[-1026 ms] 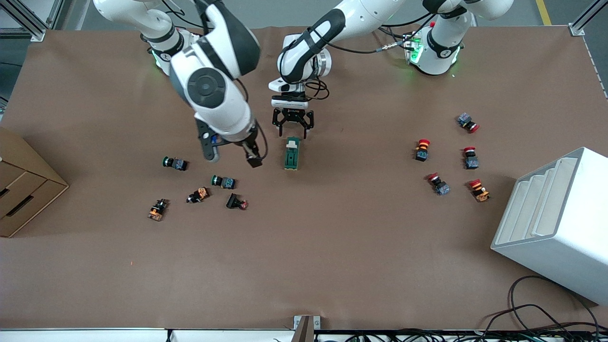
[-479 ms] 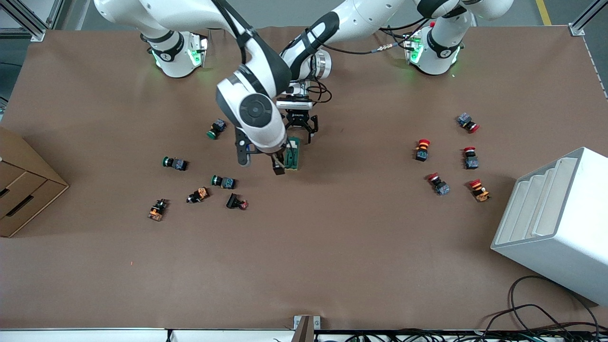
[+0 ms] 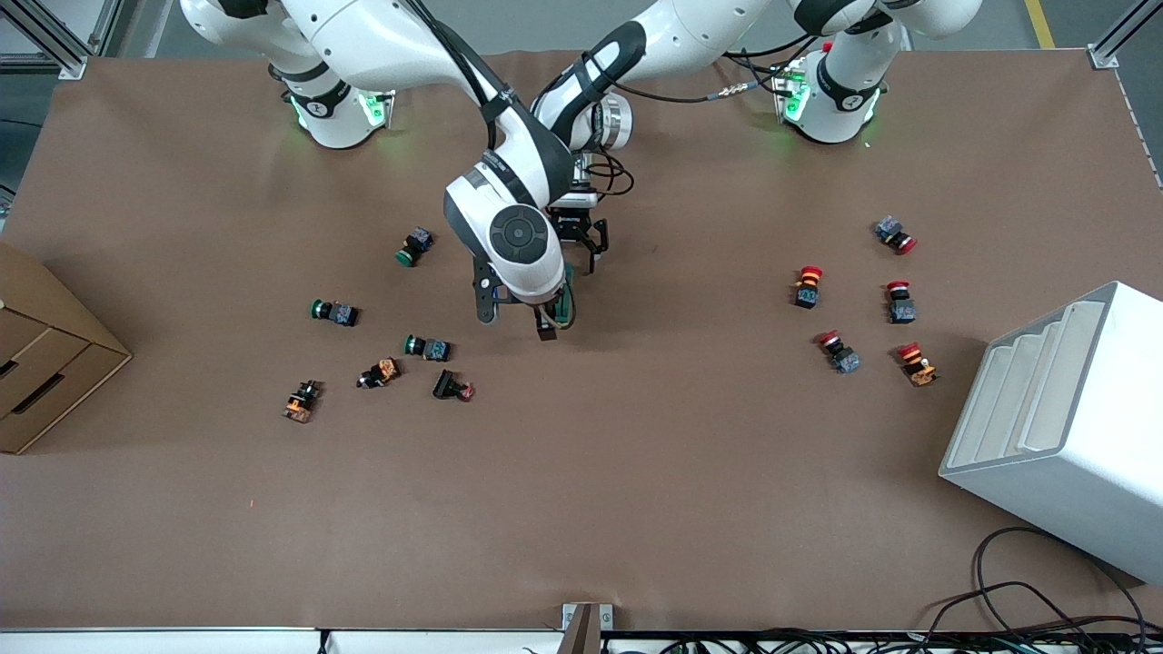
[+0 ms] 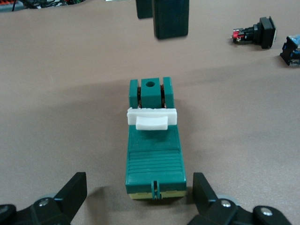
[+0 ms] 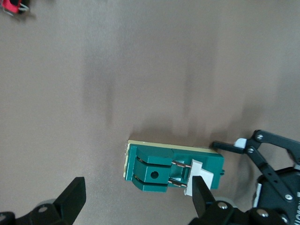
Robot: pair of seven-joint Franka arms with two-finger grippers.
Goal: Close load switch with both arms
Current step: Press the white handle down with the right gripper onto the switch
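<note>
The dark green load switch (image 4: 153, 154) lies flat on the brown table near its middle, its white handle (image 4: 151, 117) across its top. My left gripper (image 4: 138, 183) is open and low, its fingers (image 4: 75, 190) either side of the switch's end, apart from it. My right gripper (image 5: 137, 191) is open above the switch, one finger (image 5: 200, 190) over the white handle. In the front view the right arm's wrist hides most of the switch (image 3: 567, 307). There the right gripper (image 3: 548, 325) and the left gripper (image 3: 578, 254) stand at the switch's two ends.
Green-capped and orange pushbuttons (image 3: 427, 347) lie scattered toward the right arm's end. Red-capped ones (image 3: 807, 286) sit toward the left arm's end, next to a white rack (image 3: 1063, 427). A cardboard box (image 3: 45, 363) stands at the right arm's table edge.
The right arm has swung in from its own end of the table to over the load switch, uncovering a green pushbutton. The left gripper has stayed at the switch's end.
</note>
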